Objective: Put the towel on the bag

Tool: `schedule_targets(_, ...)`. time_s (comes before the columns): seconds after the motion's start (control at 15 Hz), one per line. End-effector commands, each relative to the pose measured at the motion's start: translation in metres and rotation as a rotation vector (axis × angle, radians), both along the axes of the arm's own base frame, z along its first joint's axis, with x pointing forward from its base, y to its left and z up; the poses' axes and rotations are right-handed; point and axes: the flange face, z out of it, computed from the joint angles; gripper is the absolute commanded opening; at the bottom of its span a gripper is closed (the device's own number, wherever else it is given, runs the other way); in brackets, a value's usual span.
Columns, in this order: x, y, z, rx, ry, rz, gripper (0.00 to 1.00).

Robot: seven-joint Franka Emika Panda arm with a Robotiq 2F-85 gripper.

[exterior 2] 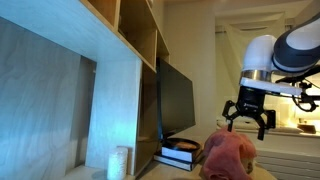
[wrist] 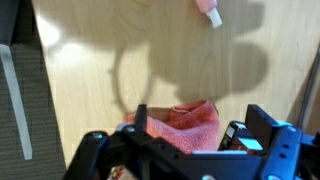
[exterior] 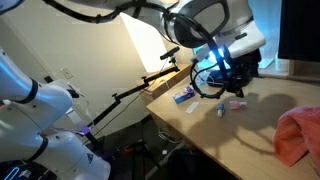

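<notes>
The salmon-red towel (exterior: 299, 136) lies rumpled on the wooden table near its edge. It also shows in an exterior view (exterior 2: 229, 157) and in the wrist view (wrist: 188, 124). My gripper (exterior: 226, 79) is open and empty and hangs in the air above the table. In an exterior view it (exterior 2: 248, 122) hovers just over the towel. In the wrist view the towel lies between my two fingers (wrist: 198, 116), below them and not touched. I cannot make out a bag in any view.
Small items lie on the table: a blue and white one (exterior: 185, 95) and a pink one (exterior: 235, 103), which may be the one seen in the wrist view (wrist: 210, 12). A black monitor (exterior 2: 176, 100) stands by wooden shelves (exterior 2: 130, 45). A white robot body (exterior: 40, 120) stands beside the table.
</notes>
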Motion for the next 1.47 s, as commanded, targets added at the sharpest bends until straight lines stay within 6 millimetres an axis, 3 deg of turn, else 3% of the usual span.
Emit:
schedule_targets(0.0,-0.024,0.019,0.016,-0.001,0.114,0.152,1.0)
schedule_targets(0.13,-0.036,0.028,0.016,0.019,0.169,0.248,1.0)
schedule_targets(0.2,-0.018,0.016,0.006,0.025,0.132,0.181,1.0)
schedule_targets(0.47,-0.027,0.033,0.013,0.012,0.155,0.243,1.0)
schedule_targets(1.4,-0.029,0.028,0.011,0.011,0.16,0.236,1.0)
